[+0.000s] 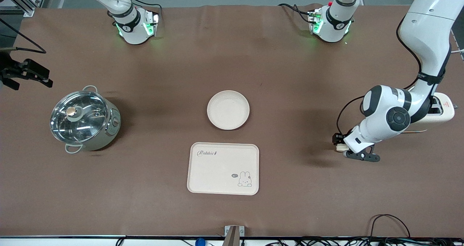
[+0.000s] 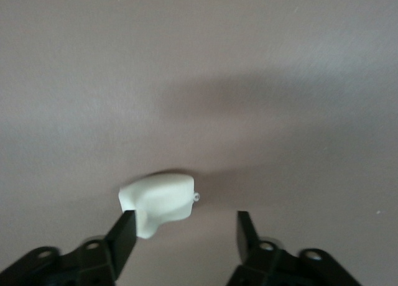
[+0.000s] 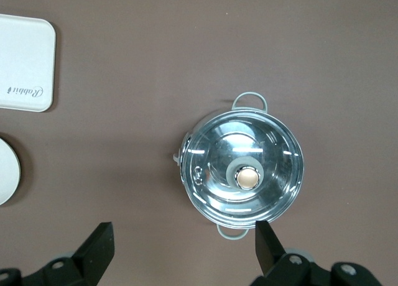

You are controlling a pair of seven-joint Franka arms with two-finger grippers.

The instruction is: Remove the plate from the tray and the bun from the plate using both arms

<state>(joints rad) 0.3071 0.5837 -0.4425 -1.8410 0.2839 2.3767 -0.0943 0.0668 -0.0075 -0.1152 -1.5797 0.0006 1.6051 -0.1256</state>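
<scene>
The round cream plate (image 1: 228, 109) lies on the brown table, farther from the front camera than the cream rabbit tray (image 1: 223, 168). The small pale bun (image 1: 340, 147) lies on the cloth toward the left arm's end. My left gripper (image 1: 353, 151) is low over it and open. In the left wrist view the bun (image 2: 158, 202) rests against one fingertip (image 2: 124, 233), and the other finger stands well apart from it; my left gripper (image 2: 186, 222) is not closed on it. My right gripper (image 1: 27, 74) hangs open and empty above the right arm's end, beside the pot.
A pale grey-green pot with a glass lid (image 1: 85, 120) stands toward the right arm's end; it also shows in the right wrist view (image 3: 242, 174), with the tray's corner (image 3: 25, 62) and the plate's edge (image 3: 6, 171). A white appliance (image 1: 442, 112) sits partly hidden by the left arm.
</scene>
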